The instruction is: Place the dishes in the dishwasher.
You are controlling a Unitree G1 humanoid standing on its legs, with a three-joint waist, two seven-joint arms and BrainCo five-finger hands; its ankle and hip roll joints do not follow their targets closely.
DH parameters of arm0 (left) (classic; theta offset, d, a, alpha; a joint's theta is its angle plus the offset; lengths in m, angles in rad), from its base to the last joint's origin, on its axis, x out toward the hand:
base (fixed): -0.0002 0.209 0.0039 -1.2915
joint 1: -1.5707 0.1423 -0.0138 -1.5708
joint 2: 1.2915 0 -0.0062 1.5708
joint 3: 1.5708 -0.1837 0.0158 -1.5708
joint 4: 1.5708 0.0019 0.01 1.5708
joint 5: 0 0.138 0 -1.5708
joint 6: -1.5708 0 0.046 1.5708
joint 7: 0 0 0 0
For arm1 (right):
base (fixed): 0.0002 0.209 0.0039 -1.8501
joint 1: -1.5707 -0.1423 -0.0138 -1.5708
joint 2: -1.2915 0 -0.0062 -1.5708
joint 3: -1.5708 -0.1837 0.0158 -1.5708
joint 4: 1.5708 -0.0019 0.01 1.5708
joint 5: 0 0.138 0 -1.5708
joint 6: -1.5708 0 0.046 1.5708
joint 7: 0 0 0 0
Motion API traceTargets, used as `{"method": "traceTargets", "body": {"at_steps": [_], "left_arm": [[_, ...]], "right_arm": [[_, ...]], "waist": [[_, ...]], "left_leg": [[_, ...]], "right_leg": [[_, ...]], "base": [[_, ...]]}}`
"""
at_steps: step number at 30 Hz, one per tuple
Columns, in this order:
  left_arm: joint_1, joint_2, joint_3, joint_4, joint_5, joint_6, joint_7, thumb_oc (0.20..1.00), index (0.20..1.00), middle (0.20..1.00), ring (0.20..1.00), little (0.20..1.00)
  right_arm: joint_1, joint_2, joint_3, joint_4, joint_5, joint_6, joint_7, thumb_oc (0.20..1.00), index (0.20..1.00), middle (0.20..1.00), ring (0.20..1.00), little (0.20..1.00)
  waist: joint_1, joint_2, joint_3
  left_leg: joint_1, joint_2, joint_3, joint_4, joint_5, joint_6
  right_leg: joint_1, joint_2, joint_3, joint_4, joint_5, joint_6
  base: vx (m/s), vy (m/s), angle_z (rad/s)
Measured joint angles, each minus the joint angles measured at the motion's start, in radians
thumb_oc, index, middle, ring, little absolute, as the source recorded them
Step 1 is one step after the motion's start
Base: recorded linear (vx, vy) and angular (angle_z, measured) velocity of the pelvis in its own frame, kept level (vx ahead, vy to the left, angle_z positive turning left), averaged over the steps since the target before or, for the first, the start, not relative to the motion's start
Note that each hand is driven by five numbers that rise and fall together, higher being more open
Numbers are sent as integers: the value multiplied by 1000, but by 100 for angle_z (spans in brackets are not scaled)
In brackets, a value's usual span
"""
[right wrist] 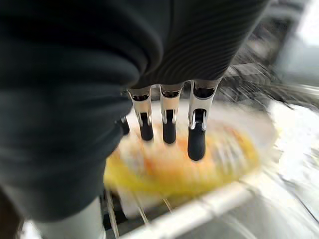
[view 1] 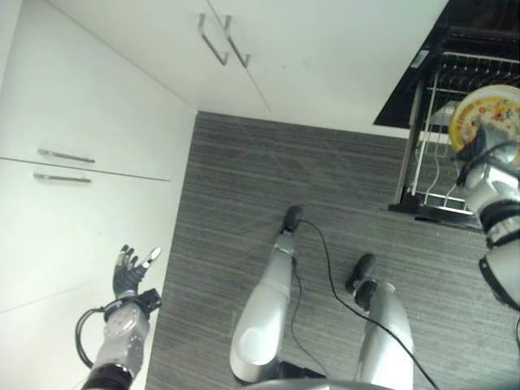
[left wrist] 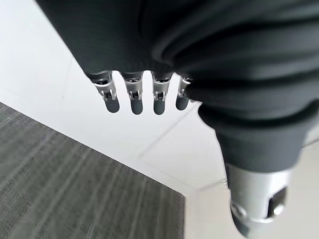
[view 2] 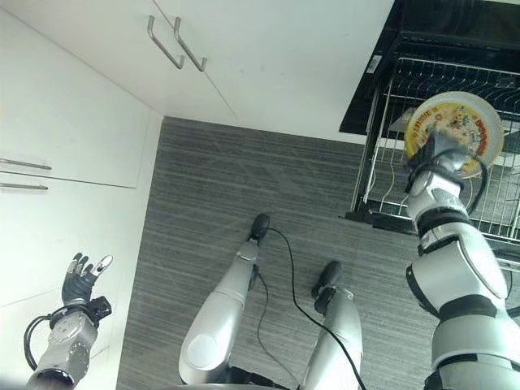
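— Where's the plate (view 2: 453, 128)?
— In the dishwasher rack, the right hand's fingers opening above it.
— The left hand (view 2: 81, 281)?
— Fingers loose, empty, well apart by the cabinets (view 1: 97, 122).

One plate (view 2: 453, 130), perhaps two hands (view 2: 81, 280).

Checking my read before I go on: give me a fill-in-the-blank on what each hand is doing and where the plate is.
1. The right hand lets go of a yellow ____ with a patterned face.
2. The plate rests in the pulled-out wire ____ of the dishwasher.
3. The left hand holds nothing; its fingers are ____.
4. Beside the left hand stand white ____ with metal handles.

Missing words: plate; rack; open; cabinets
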Motion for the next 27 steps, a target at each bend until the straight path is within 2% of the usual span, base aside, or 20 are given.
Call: {"method": "traceTargets", "body": {"at_steps": [2, 3, 4, 10, 12, 19, 23, 25, 27], "left_arm": [[-15, 0, -6, -9, 0, 17, 7, 1000, 1000, 1000, 1000, 1000], [-16, 0, -6, -14, 0, 25, 9, 1000, 1000, 1000, 1000, 1000], [-16, 2, -6, -14, 0, 29, 13, 1000, 1000, 1000, 1000, 1000], [-15, 6, -2, -12, 1, 53, 19, 1000, 1000, 1000, 1000, 1000], [-10, 6, -1, -18, 1, 53, 23, 1000, 1000, 1000, 1000, 1000], [4, 23, 16, -49, 3, 74, 26, 1000, 1000, 1000, 1000, 1000], [49, 29, 56, -53, 4, 73, 22, 1000, 1000, 1000, 1000, 1000], [86, 33, 100, -62, 4, 74, 16, 1000, 1000, 1000, 1000, 1000], [110, 36, 129, -70, 5, 75, 17, 1000, 1000, 1000, 1000, 1000]], "right_arm": [[5, 2, -37, 2, 49, 20, 39, 1000, 1000, 1000, 1000, 1000], [15, 3, -39, 4, 65, 20, 50, 1000, 1000, 1000, 1000, 1000], [15, 8, -39, 9, 86, 20, 59, 1000, 1000, 1000, 1000, 1000], [-3, 9, -87, -6, 267, 39, 58, 1000, 1000, 1000, 1000, 1000], [-2, 9, -136, -44, 377, 42, 77, 1000, 1000, 1000, 1000, 1000], [31, 15, -170, -147, 586, 37, 213, 1000, 1000, 1000, 1000, 1000], [136, 4, -269, -266, 726, 37, 222, 1000, 1000, 1000, 1000, 1000], [265, -2, -353, -420, 796, 38, 209, 1000, 1000, 1000, 1000, 1000], [345, -23, -371, -511, 833, 39, 185, 1000, 1000, 1000, 1000, 1000]], "waist": [[-1, 0, 0], [1, 0, 0], [2, -2, -1], [3, -8, -3], [-2, -13, -4], [-15, -96, -15], [-25, -147, -20], [-27, -173, -19], [-41, -195, -19]], "left_leg": [[2, 0, -3, 7, -9, 3], [12, -1, -3, 7, -12, 8], [18, -1, -3, 6, -6, 2], [13, 7, -3, 4, -3, 8], [19, 14, -3, 3, -3, 8], [91, 37, 14, -31, -7, 13], [137, 49, 27, -57, -11, 14], [181, 57, 38, -79, -13, 11], [212, 58, 49, -88, -18, 13]], "right_leg": [[7, 0, -4, 0, 3, 0], [19, 0, -2, -2, -5, -10], [25, 1, -5, -4, 3, -3], [27, 12, -4, -27, 18, -9], [44, 22, -3, -53, 31, -10], [135, 51, -1, -148, 64, -4], [206, 71, -1, -243, 97, 5], [270, 86, 0, -316, 124, 7], [316, 90, 2, -368, 149, 24]], "base": [[-4, -9, 2], [-80, 7, 1], [-85, 11, 0], [-10, 8, -4], [-14, 5, -7], [0, -4, -9], [35, -5, -9], [50, 4, -15], [50, 16, -11]]}}
